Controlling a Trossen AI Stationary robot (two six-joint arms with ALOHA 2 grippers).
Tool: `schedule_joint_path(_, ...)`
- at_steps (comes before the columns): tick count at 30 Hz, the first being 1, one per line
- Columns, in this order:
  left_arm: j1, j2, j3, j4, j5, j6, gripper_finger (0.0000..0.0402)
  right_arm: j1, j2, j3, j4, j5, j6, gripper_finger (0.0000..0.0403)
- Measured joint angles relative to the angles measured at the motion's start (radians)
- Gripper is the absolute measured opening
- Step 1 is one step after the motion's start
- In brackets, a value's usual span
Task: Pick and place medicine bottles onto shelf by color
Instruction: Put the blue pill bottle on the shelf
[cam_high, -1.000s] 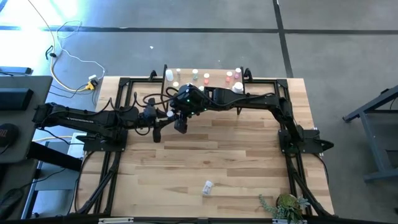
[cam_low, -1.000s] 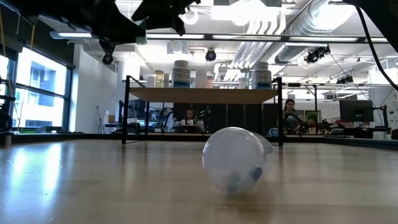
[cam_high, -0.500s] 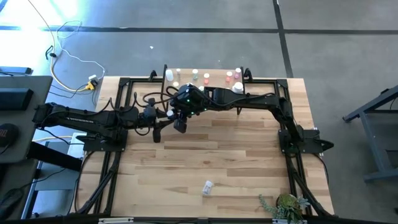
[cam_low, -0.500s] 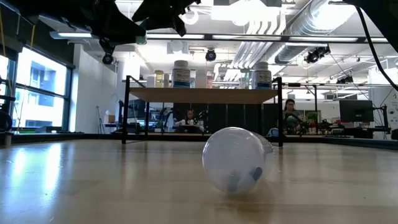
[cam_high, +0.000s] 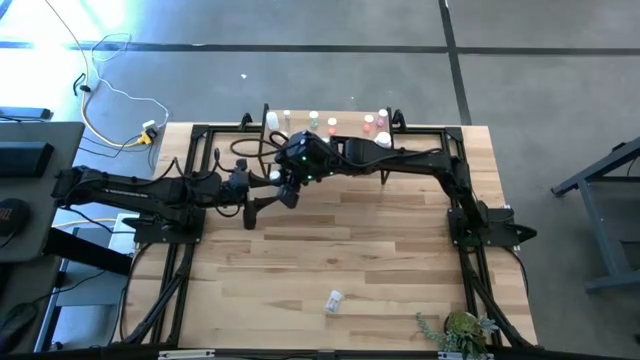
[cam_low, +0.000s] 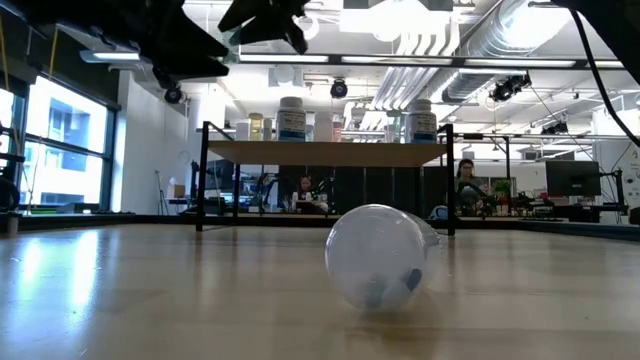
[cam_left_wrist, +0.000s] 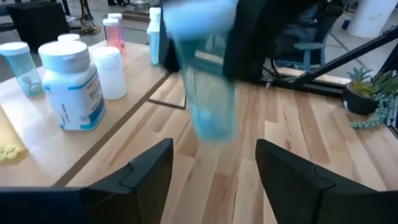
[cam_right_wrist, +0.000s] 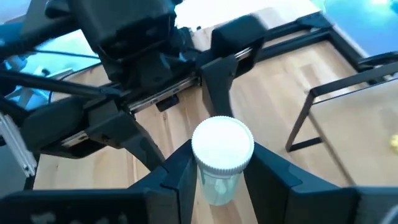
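Gripping white-capped bottle (cam_right_wrist: 219, 163), right tool (cam_right_wrist: 217, 171); left tool (cam_left_wrist: 214, 165) spread

Light: bright daylight from windows (cam_low: 40, 150) at left, glare streaking the bench (cam_low: 120, 290).
Blur: clear bottle (cam_left_wrist: 205, 81) smeared in left wrist view.

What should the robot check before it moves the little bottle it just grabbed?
1. Right gripper shut on the white-capped clear bottle: ok.
2. Left gripper open and off the bottle: ok.
3. Bottle upright in the grip: ok.
4. Free spot on the shelf: cannot tell.
5. Fallen clear bottle far from the arms: ok.
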Motion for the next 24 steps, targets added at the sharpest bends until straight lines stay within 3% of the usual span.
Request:
schedule_joint_path(9, 0.000, -0.053, 0.000, -0.051, 0.001, 0.024, 0.0218, 0.006, -0.001, 0.070, -0.071, 0.097, 0.016, 0.0112)
schedule_joint_path(17, 0.000, -0.096, 0.000, -0.103, 0.074, 0.025, 0.0220, 0.006, -0.001, 0.126, -0.074, 0.131, 0.016, 0.0112)
schedule_joint_path(24, 0.000, -0.100, 0.000, -0.102, 0.025, 0.080, 0.0220, -0.003, -0.002, 0.183, -0.096, 0.137, 0.008, 0.0112)
